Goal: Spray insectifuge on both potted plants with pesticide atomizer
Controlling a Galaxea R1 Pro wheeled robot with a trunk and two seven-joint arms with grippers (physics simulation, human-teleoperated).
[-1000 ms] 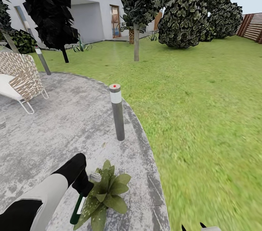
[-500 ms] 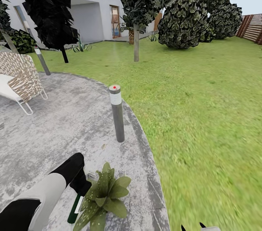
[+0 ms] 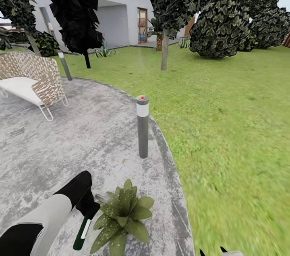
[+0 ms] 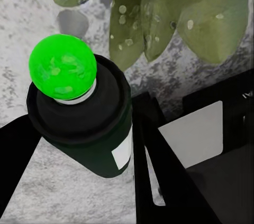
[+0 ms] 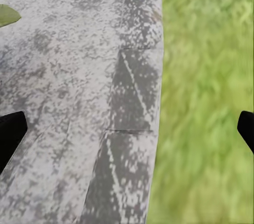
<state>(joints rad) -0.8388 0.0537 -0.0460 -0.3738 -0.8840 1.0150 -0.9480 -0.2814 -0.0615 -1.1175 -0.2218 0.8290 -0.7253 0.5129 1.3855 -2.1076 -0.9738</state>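
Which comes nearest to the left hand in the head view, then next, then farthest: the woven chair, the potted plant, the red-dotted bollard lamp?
1. Potted plant, right beside the left hand.
2. Bollard lamp, ahead at the patio edge.
3. Woven chair, far across the patio, leftward.

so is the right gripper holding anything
No, the right gripper is open, with bare patio and lawn between its fingertips.

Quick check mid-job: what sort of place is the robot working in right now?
Apparently a house's back garden: a round mottled grey paved patio edged by green lawn, a woven tan chair and a grey bollard lamp on the paving, with a white house and dark trees behind.
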